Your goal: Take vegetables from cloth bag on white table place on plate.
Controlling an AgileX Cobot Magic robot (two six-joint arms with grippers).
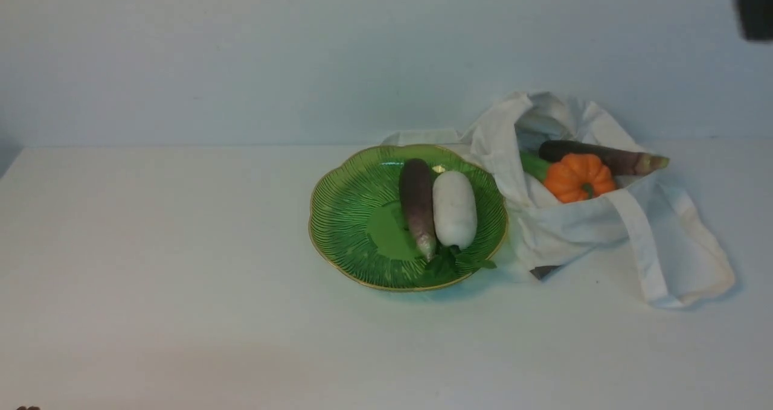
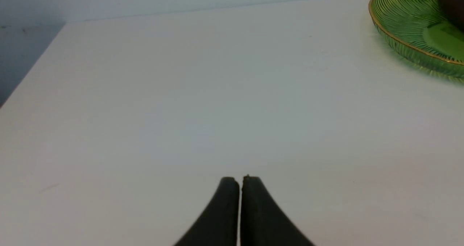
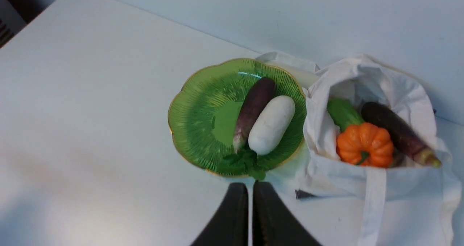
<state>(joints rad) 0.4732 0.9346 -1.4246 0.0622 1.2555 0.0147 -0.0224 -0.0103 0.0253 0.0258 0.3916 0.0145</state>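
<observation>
A: Ready to describe the right gripper (image 3: 250, 184)?

B: Closed narrow, with just a thin slit between the fingers. Holding nothing at the tips.

A: And the left gripper (image 2: 240, 178)?

B: Closed fully, with no gap between the fingers. Poised above the white table (image 2: 203, 104), well apart from the plate (image 1: 347, 217).

A: Now to place that plate by hand.

B: Look out past the right gripper's fingertips, and from the left gripper, forward and toward the other arm's side. Standing flat on the table, green with a gold rim.

A: Loaded with?

B: With a purple eggplant (image 1: 416, 205) and a white radish (image 1: 454, 211), laid side by side. Pointing both the eggplant's pale tip and the radish's leaves (image 1: 444, 262) toward the robot. Reaching over the rim with one leaf.

A: And the cloth bag (image 1: 561, 226)?

B: Also out past the right gripper's tips, just beside the plate and farther from the left gripper. Lying open, with a strap (image 1: 640, 247) trailing onto the table toward the robot.

A: Anything inside?

B: Yes: at the opening, an orange pumpkin (image 1: 580, 177), beside a green vegetable (image 3: 343, 113) and a darker eggplant (image 1: 610, 156). Sticking out past the bag's edge with the eggplant's stem end.
</observation>
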